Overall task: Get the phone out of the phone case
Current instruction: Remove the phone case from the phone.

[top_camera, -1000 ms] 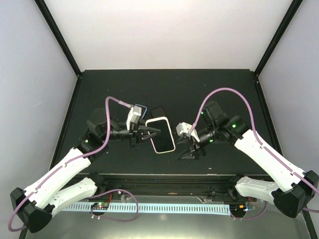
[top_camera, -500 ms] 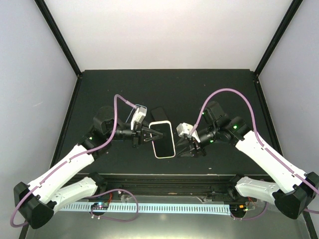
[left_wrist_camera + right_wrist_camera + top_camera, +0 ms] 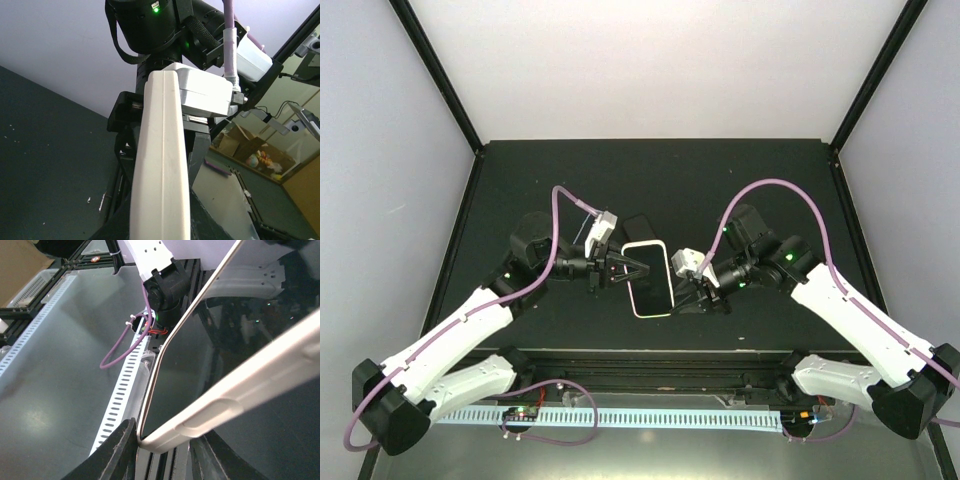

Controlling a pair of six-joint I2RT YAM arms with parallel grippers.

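A white-rimmed phone (image 3: 650, 280) with a black screen is held up over the table's near middle, between both grippers and slightly tilted. My left gripper (image 3: 628, 268) is shut on its left edge. In the left wrist view the cream case edge (image 3: 160, 165) runs up between the fingers. My right gripper (image 3: 688, 293) is closing on its near right corner. In the right wrist view the case wall (image 3: 235, 400) with a button bump and the glossy screen (image 3: 200, 355) fill the frame, with my right gripper (image 3: 162, 445) at that corner. The pinkish-purple-edged phone and the pale blue case are hidden, probably under my left wrist.
A plain black phone (image 3: 638, 226) lies just behind the white-rimmed one. The black table (image 3: 720, 180) is walled at the back and both sides. A slotted white cable duct (image 3: 650, 417) and purple cables run along the front rail, also in the right wrist view (image 3: 125, 395).
Both grippers have closed in on the white-rimmed phone, the left from its left and the right from its right. The phone has shifted slightly right and now looks narrower, tilted.
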